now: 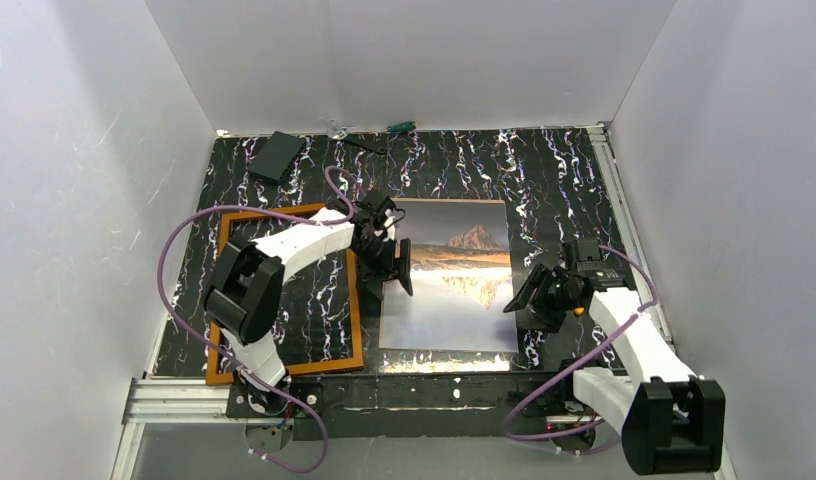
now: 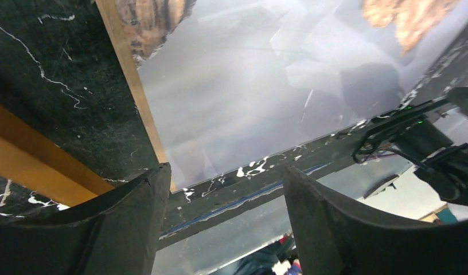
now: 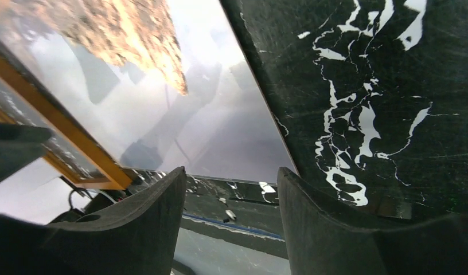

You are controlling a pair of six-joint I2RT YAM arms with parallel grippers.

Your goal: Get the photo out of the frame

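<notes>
Photo [image 1: 446, 290] lies flat, picture up, on the worktop [image 1: 464, 165], just beside the frame [image 1: 284, 368]. Left gripper [image 1: 389, 275] and right gripper [image 1: 532, 300] hang spread, empty. Looks stiff, light, slick: pinch an edge.

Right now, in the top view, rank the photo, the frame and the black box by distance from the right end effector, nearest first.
1. The photo, just left of the right end effector.
2. The frame, farther left, beyond the photo.
3. The black box, in the far left corner.
</notes>
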